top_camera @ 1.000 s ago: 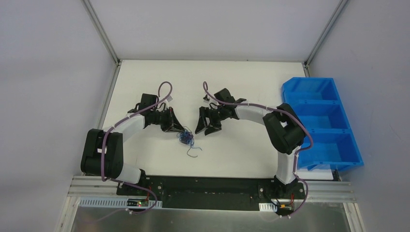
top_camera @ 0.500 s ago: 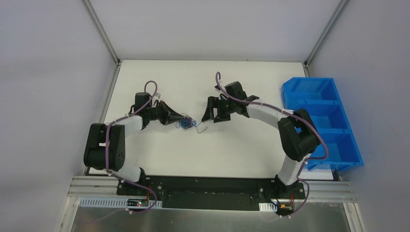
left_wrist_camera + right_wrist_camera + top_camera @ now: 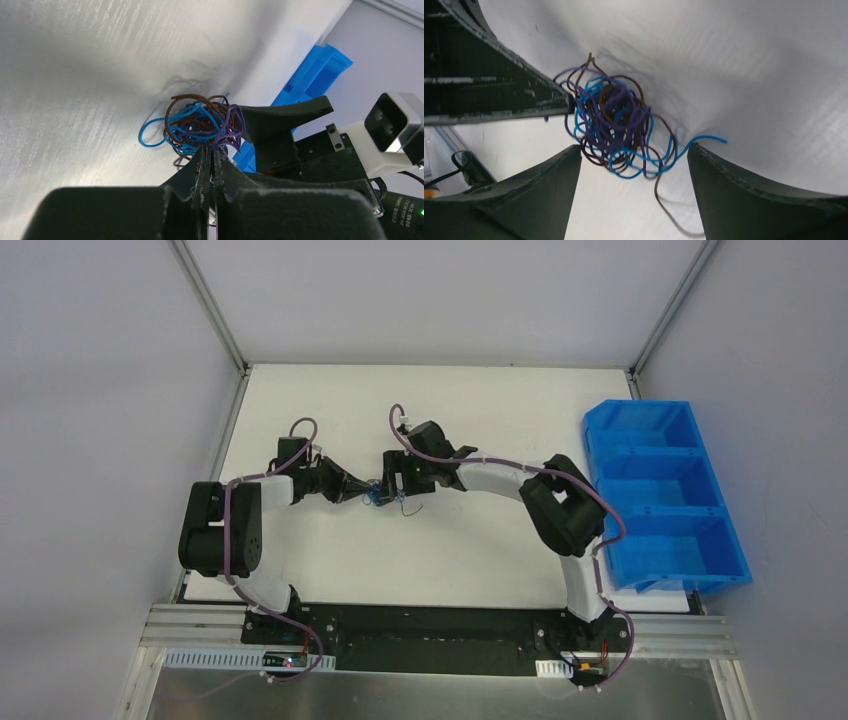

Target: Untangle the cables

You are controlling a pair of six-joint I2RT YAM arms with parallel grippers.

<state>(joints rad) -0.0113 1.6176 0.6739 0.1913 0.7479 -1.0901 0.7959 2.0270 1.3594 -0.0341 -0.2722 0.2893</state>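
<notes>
The cables (image 3: 380, 494) are a small tangle of thin blue, purple and brown wires, lifted a little off the white table. My left gripper (image 3: 366, 490) is shut on the tangle's left side; in the left wrist view its fingertips pinch strands at the bottom of the cables (image 3: 200, 122). My right gripper (image 3: 392, 486) is open at the tangle's right side. In the right wrist view the cables (image 3: 614, 127) hang between and just beyond its spread fingers (image 3: 549, 185), and the left gripper's tip (image 3: 566, 107) touches the bundle. A brown strand trails down.
A blue three-compartment bin (image 3: 665, 495) stands at the table's right edge, also seen in the left wrist view (image 3: 310, 75). Grey enclosure walls (image 3: 110, 390) surround the white table (image 3: 300, 560).
My left gripper has moved the tangle slightly forward, away from the arm bases. My right arm shifted a little to the left, and its open fingers now flank the tangle.
</notes>
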